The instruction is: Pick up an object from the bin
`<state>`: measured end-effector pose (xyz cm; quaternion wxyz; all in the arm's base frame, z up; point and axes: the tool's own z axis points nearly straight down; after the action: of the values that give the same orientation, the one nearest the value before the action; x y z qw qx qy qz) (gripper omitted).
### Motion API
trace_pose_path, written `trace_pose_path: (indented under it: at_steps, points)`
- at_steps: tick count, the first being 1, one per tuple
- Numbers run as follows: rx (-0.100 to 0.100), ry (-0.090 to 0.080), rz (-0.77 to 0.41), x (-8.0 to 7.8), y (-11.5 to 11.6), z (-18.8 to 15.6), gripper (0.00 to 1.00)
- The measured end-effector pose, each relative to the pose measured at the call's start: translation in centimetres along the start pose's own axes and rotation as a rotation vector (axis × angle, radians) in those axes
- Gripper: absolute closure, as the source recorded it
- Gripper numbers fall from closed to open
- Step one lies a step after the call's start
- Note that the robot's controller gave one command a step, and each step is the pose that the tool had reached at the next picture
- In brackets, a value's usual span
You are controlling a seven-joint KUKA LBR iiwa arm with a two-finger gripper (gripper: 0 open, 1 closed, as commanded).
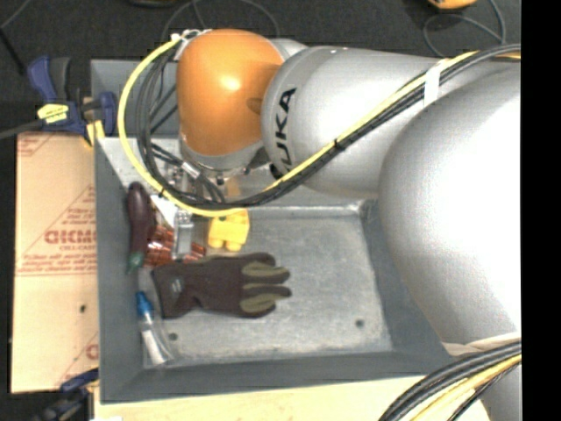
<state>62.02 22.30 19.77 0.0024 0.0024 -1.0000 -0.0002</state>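
Left of centre in the frame, tool (183, 235) is down in the grey bin (263, 368), under the arm's orange cover (223, 90). Its tip sits right at a small coppery-orange shiny thing (160, 252), crinkled-looking, lying by the bin's left wall. Cannot tell if it touches. Cannot tell whether the tool is spread or pressed together; nothing is visibly pinched.

Nearby things:
- Dark maroon rounded thing (138, 210), just left of the tool and touching the coppery thing's upper left side.
- Yellow blocky piece (229, 231), just right of the tool on the bin floor.
- Dark brown glove (215, 287), lying flat just below the coppery thing, with olive fingertips pointing to frame right.
- Blue-tipped clear tube (145, 316), lower left along the wall beside the glove's cuff.
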Motion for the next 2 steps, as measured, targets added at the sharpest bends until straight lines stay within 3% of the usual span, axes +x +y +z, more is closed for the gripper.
trace_pose_path:
  at_steps: [1,2]
  points:
    - [-0.002,-0.008,0.003,-0.1,-0.1,-0.5,0.0]
    - [0.001,0.001,0.029,0.8,-0.6,-5.1,0.0]
